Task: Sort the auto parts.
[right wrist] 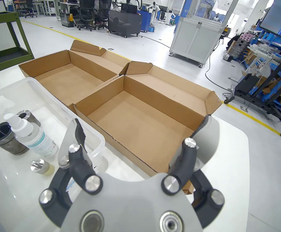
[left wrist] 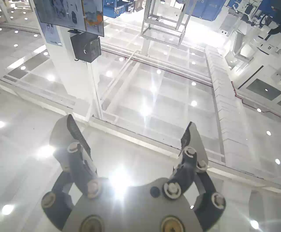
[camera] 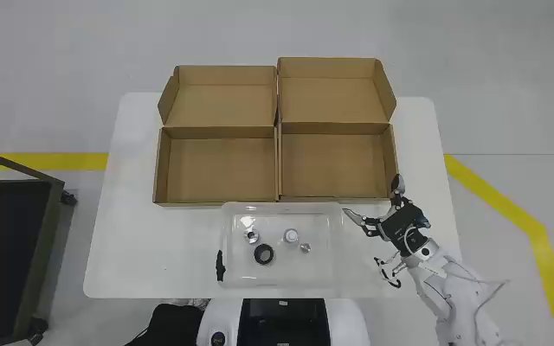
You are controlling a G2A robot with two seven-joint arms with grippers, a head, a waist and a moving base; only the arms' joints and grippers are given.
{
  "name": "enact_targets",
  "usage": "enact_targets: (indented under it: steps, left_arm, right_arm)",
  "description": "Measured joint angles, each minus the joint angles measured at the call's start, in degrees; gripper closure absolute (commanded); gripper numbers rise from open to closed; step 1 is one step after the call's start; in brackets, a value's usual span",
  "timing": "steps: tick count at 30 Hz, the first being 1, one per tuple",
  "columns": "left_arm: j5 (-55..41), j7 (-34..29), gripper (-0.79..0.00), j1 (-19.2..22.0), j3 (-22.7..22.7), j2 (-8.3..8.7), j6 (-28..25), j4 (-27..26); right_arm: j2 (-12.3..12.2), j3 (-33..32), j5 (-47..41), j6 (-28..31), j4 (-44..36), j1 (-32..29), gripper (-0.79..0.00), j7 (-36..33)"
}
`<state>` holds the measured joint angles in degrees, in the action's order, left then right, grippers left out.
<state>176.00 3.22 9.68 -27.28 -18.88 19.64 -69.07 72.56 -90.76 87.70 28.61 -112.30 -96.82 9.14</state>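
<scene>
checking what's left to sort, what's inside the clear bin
Clear bin holds a spray bottle, a dark bearing, a steel sleeve and a small metal cylinder. Whatever lies under them is covered.

White table (camera: 121,242) as landmark. Pale grey glossy floor (camera: 78,52) all round table. Yellow floor line (camera: 52,161) runs out from table's left side in top view; second yellow line (camera: 506,208) slants off opposite side. Dark green-framed cart (camera: 26,251) just beside table, below first line. Beyond table's far edge: black office chairs (right wrist: 87,13), black sofa (right wrist: 125,24), aluminium-framed cabinet on castors (right wrist: 195,37). Overhead: gridded white ceiling (left wrist: 166,92), round spot lights (left wrist: 194,103), white pillar (left wrist: 63,66) carrying screen (left wrist: 65,13) and black box (left wrist: 85,47).
</scene>
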Motion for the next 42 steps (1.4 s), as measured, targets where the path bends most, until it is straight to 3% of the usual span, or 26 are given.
enact_targets:
  steps: [25,42]
  left_arm:
    - [0.0,0.0,-0.785,0.0,0.0,0.0,0.0,0.0]
    - [0.0,0.0,-0.785,0.0,0.0,0.0,0.0,0.0]
  right_arm:
    - [0.0,0.5,-0.1,0.2,-0.3,0.3,-0.785,-0.3]
    - [-0.9,10.8,0.2,13.4,-3.4,7.8,-0.785,-7.5]
